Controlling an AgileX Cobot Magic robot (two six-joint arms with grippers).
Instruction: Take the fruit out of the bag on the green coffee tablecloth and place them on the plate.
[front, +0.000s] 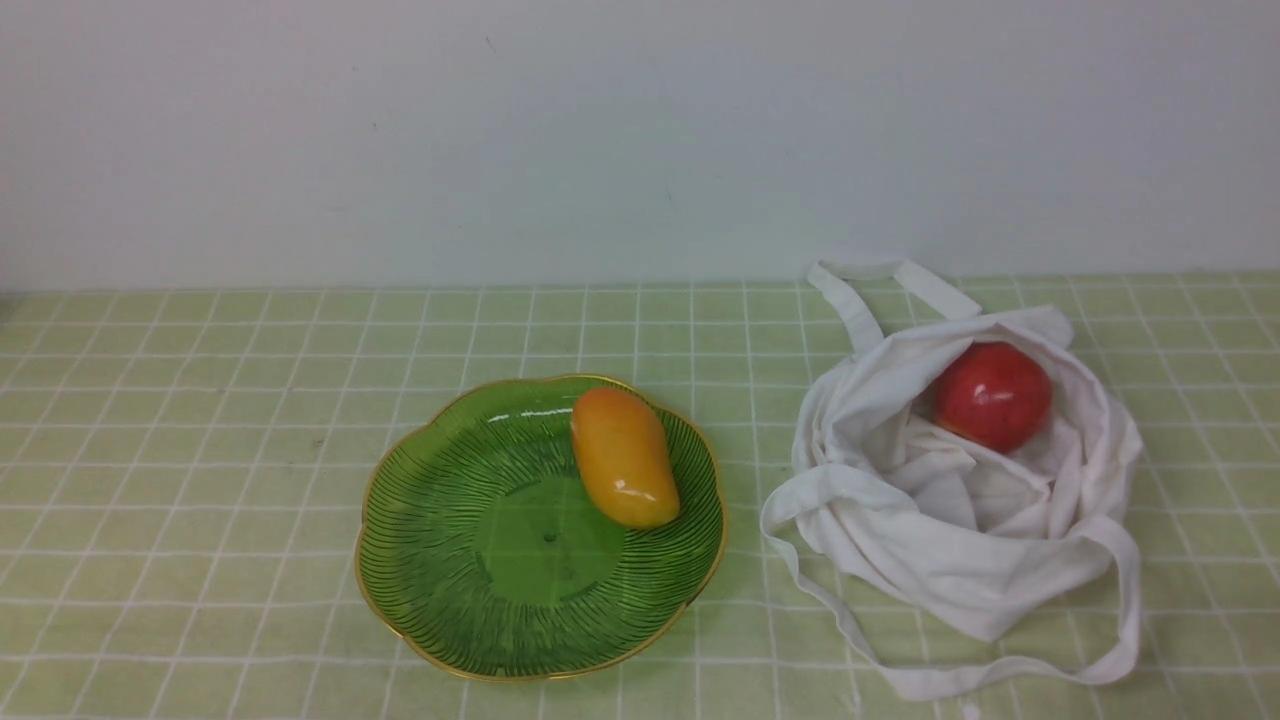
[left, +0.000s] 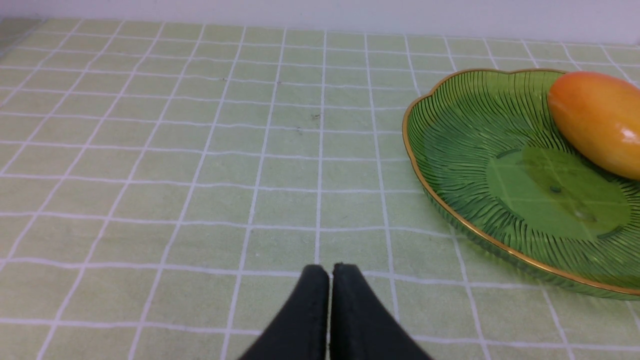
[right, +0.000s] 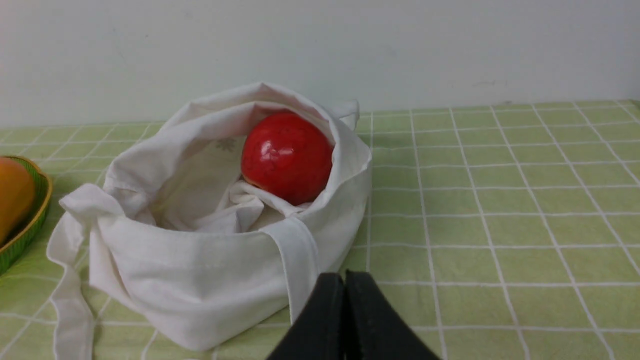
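Orange mango on plate; apple in bag.

A flat surface was covered by a pale green cloth with thin white grid lines. Directly on this cloth lay a green glass plate with gold scalloped rim and, to its right, an open white fabric bag.
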